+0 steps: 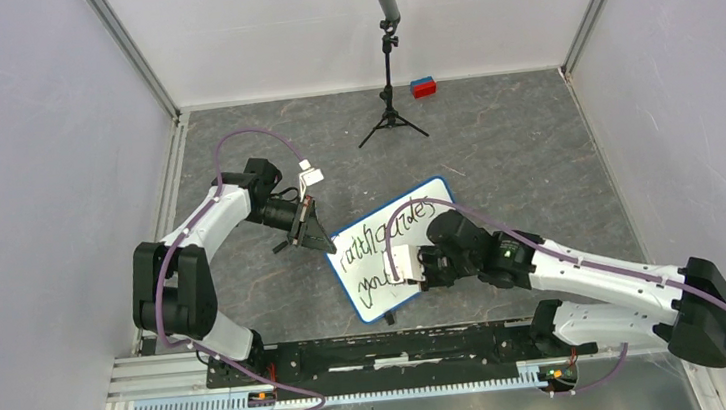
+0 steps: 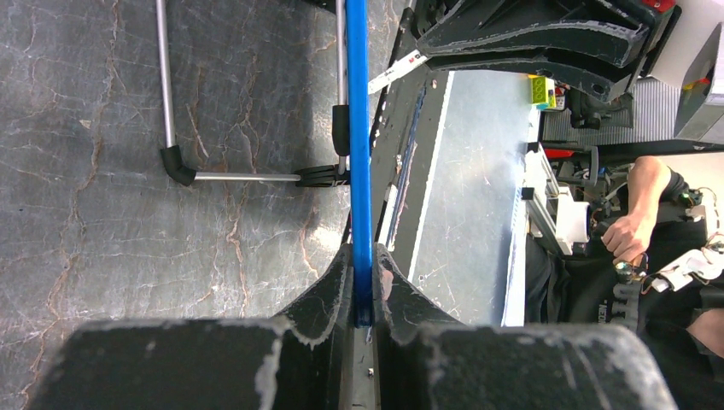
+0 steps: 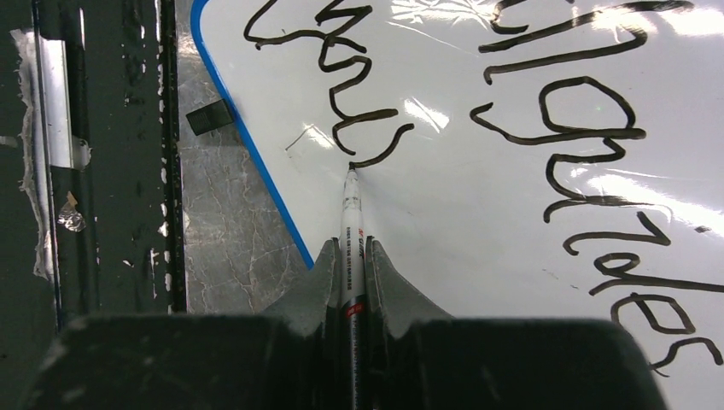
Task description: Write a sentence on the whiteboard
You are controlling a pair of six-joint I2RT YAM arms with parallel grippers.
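Observation:
The whiteboard point(image 1: 370, 265), white with a blue rim, lies tilted on the grey floor mid-table. My left gripper point(image 1: 313, 232) is shut on its blue rim point(image 2: 359, 171) at the upper left corner. My right gripper point(image 1: 407, 264) is shut on a marker point(image 3: 351, 248), white with a black body. Its tip touches the board at the end of the lower line of the sentence point(image 3: 359, 94). The sentence point(image 1: 382, 238) is black cursive in two lines. The upper line point(image 3: 598, 162) shows "guides" in the right wrist view.
A microphone on a small black tripod point(image 1: 391, 112) stands at the back. A red and blue block point(image 1: 423, 87) lies by the back wall. A black rail point(image 1: 383, 352) runs along the near edge. A metal stand leg point(image 2: 166, 128) shows under the board.

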